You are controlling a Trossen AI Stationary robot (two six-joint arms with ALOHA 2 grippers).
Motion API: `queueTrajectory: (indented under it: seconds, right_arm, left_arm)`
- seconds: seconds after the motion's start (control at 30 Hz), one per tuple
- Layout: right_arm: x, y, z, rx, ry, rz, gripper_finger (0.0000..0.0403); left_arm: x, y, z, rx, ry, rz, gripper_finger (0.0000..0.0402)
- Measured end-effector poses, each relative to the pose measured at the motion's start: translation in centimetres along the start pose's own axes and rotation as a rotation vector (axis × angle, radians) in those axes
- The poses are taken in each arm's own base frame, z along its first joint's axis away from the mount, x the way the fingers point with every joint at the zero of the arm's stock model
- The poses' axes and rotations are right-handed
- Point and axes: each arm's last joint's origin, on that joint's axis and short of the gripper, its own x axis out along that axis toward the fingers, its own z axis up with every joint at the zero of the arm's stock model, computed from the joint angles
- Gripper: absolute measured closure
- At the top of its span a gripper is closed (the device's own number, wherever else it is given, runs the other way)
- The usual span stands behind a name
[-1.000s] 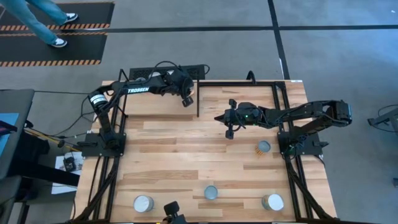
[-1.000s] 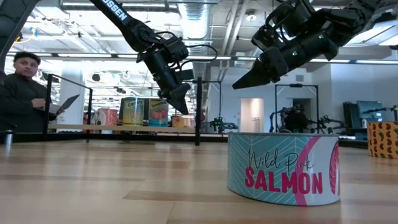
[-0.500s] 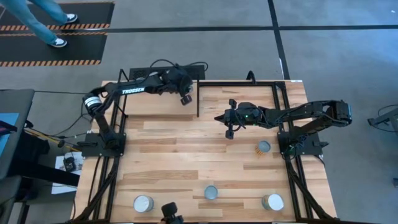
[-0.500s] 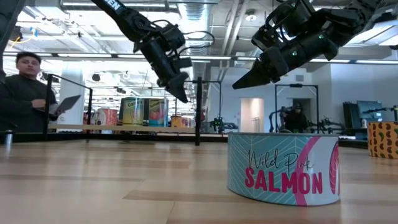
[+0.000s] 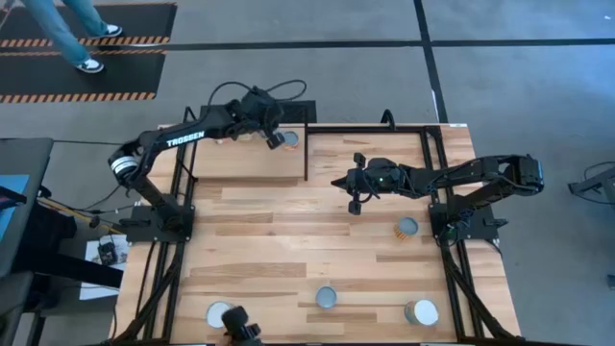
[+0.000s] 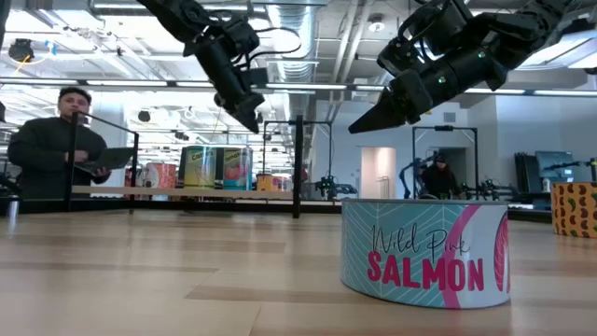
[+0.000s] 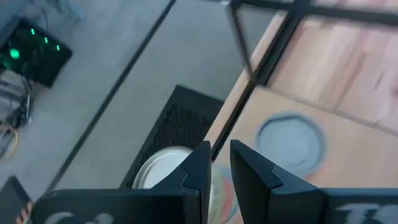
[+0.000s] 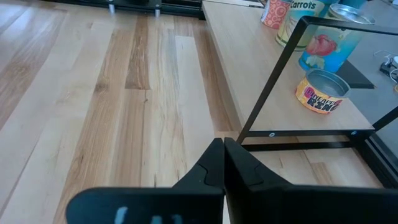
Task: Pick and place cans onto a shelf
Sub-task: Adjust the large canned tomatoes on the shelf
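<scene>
left hand point(image 5: 276, 140): raised over the far right corner of the shelf, at 11 o'clock on the worktop; fingers point(image 7: 199, 165) pressed nearly together with only a thin slit between them, pinching nothing
left hand, low view point(image 6: 244, 112): hangs high above the shelf, clear of the cans under it
left arm: reaches from its base at the 9 o'clock edge of the worktop up toward 12 o'clock
right hand point(image 5: 352, 192): over mid-worktop, just right of centre, tips toward 9 o'clock; fingers point(image 8: 216, 163) pressed together, holding nothing
right hand, low view point(image 6: 368, 119): well above the board, nothing beneath the tips
right arm: stretches in from its base at the 3 o'clock edge
shelf point(image 5: 245, 163): pale board framed by black rods, at 11 o'clock on the worktop, under the left hand
shelf can, silver top point(image 5: 290, 138): on the shelf's far right corner, just beside the left hand at its 3 o'clock; also in left wrist view point(image 7: 290, 141)
shelf cans, right wrist view: short tin with orange label point(image 8: 320, 91) near the shelf corner, taller carrots can point(image 8: 296, 15) and blue-labelled one point(image 8: 333, 37) behind it
can by right base point(image 5: 407, 228): on the worktop at 4 o'clock, near the right arm's base
middle front can point(image 5: 327, 297): at 6 o'clock, near the front edge; salmon label in the low view point(image 6: 425, 250)
left front can point(image 5: 218, 314): at 7 o'clock, by the front edge
right front can point(image 5: 422, 312): at 5 o'clock, by the front edge
worktop point(image 5: 259, 240): planked wood
person point(image 6: 65, 147): behind the shelf in the low view, holding a dark flat item
</scene>
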Motion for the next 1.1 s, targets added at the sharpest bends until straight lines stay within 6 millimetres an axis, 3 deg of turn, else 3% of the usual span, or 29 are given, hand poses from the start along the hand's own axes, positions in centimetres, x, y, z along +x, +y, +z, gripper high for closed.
queueTrajectory:
  seconds: [0.33, 1.1]
  right_arm:
    - [0.0, 0.2, 0.1, -0.010, -0.012, 0.006, 0.0388]
    - [0.0, 0.7, 0.4, -0.028, -0.031, 0.020, 0.0388]
  left_arm:
    - [0.8, 3.8, -1.8, -0.104, 0.039, -0.016, 0.0398]
    - [0.8, 3.6, -2.7, -0.077, 0.107, -0.098, 0.0401]
